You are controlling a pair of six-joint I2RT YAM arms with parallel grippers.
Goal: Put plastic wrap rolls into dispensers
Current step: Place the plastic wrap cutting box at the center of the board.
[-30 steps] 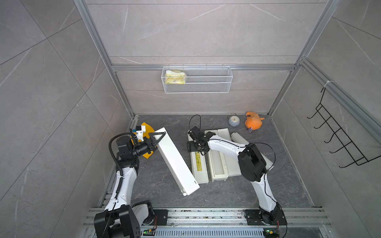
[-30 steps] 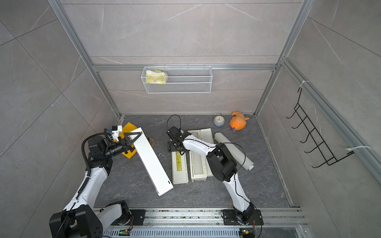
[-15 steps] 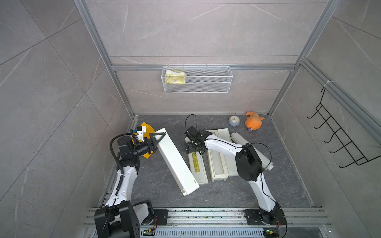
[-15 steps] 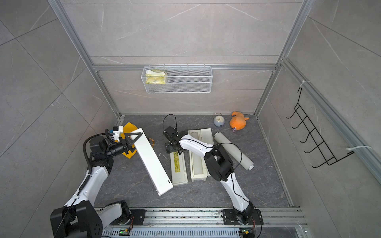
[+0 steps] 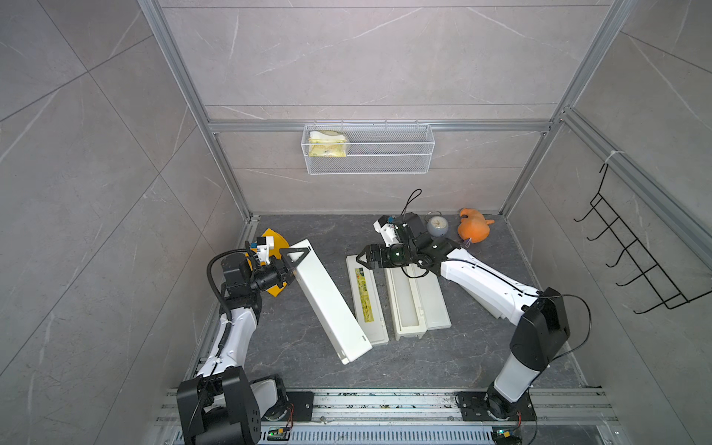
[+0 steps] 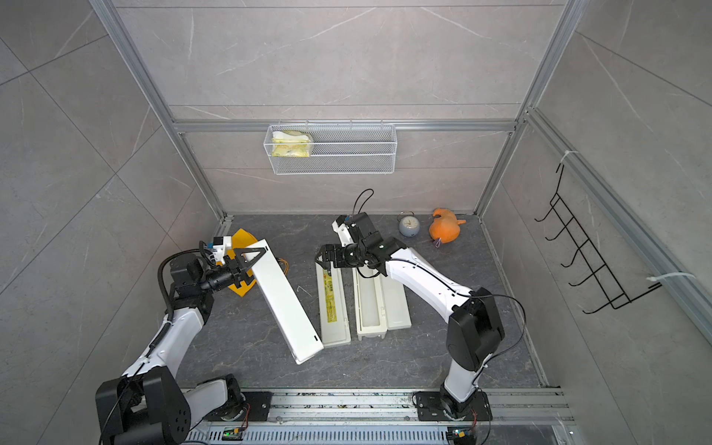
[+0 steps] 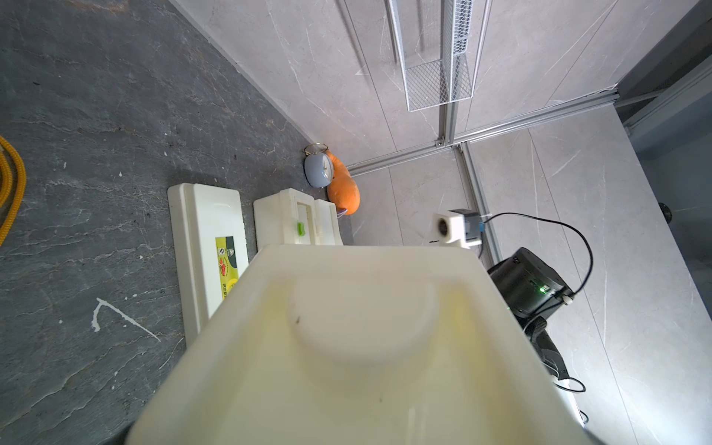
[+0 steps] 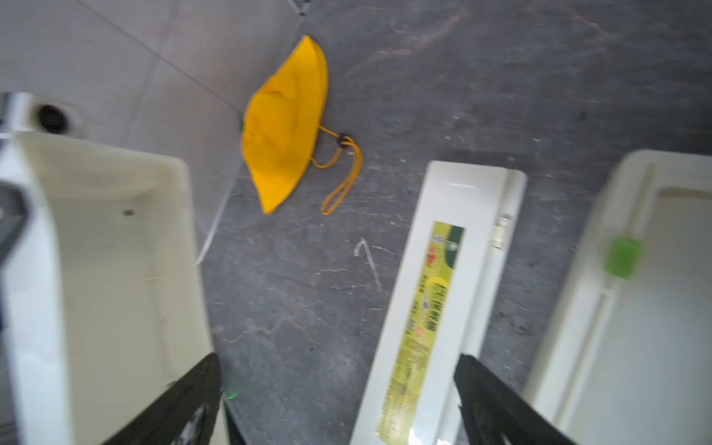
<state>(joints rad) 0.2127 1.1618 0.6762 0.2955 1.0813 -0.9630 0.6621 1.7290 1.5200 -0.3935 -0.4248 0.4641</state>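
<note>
Jaws of the left gripper [image 5: 296,266]: clamped across the far end of the tilted dispenser [image 5: 327,300], one black finger lying on its upper face. That end is raised. The near end is up in the air too, left of the near end of the labelled dispenser [image 5: 366,296] as seen from above.

Jaws of the right gripper [image 5: 361,263]: spread wide, gripping nothing. The right wrist view shows only floor and the yellow label between the fingers [image 8: 497,400]. This gripper hangs over the far end of the labelled dispenser, which lies flat on the floor [image 5: 308,370], label up.

The open dispenser [image 5: 404,304] lies just right of the labelled one, parallel to it, with a strip of floor between. Its trough faces up and its lid is folded out flat on the right. A green tab [image 8: 622,256] sits near its far end.

In the left wrist view a blurred white disc [image 7: 362,323] shows at the end of the tilted dispenser; whether it is a roll's cap cannot be told.

A yellow hat [image 8: 285,123] lies behind the left gripper. A small clock [image 5: 437,226] and an orange toy [image 5: 474,230] stand by the back wall, and a wire basket [image 5: 368,163] hangs on it.
</note>
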